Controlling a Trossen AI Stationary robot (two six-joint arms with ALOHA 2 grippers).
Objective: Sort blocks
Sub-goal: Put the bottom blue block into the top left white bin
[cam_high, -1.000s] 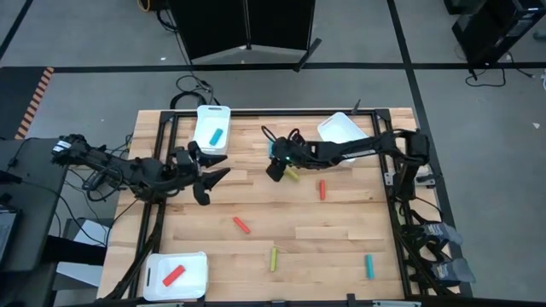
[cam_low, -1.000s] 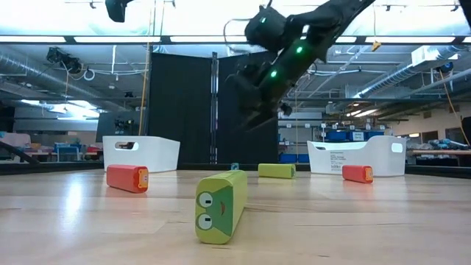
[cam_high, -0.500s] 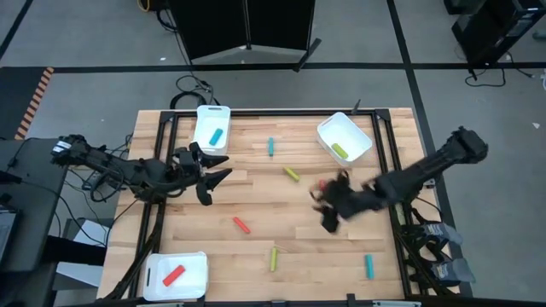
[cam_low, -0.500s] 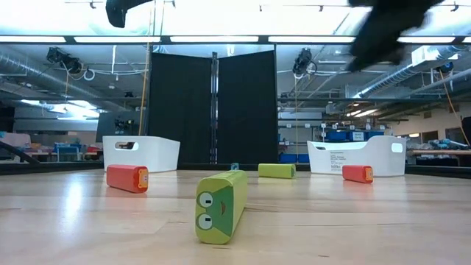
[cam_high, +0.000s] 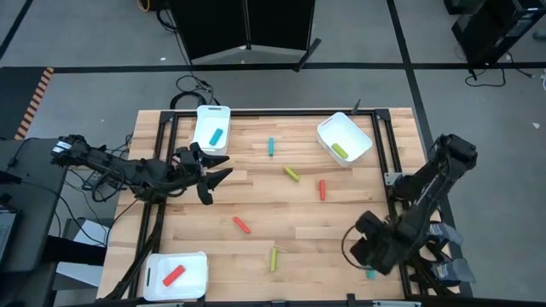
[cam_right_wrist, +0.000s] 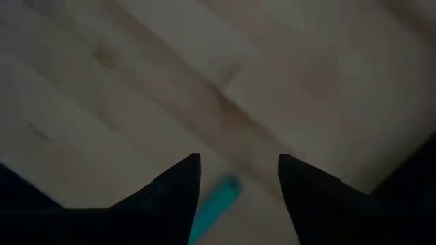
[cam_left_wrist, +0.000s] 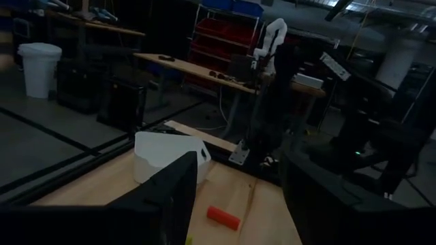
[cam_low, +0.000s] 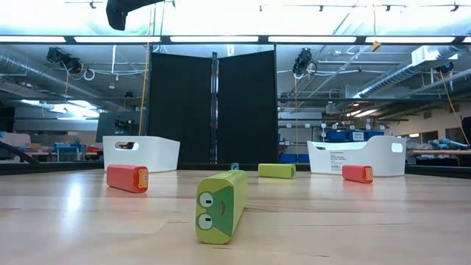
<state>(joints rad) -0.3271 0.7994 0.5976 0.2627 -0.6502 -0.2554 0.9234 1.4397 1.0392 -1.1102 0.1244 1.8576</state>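
The right gripper (cam_high: 368,252) has swung from the upper middle of the high view down to the lower right, now hanging spread over a teal block (cam_right_wrist: 214,207), leaving the low view.

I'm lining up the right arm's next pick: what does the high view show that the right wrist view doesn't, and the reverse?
Only the high view shows the whole table: three white trays, the scattered red, teal and yellow-green blocks, the left gripper open near the far-left tray, and the right gripper low at the near-right edge. Only the right wrist view shows that gripper's fingers spread, with the block lying in the gap between them. Both show the teal block on bare wood.
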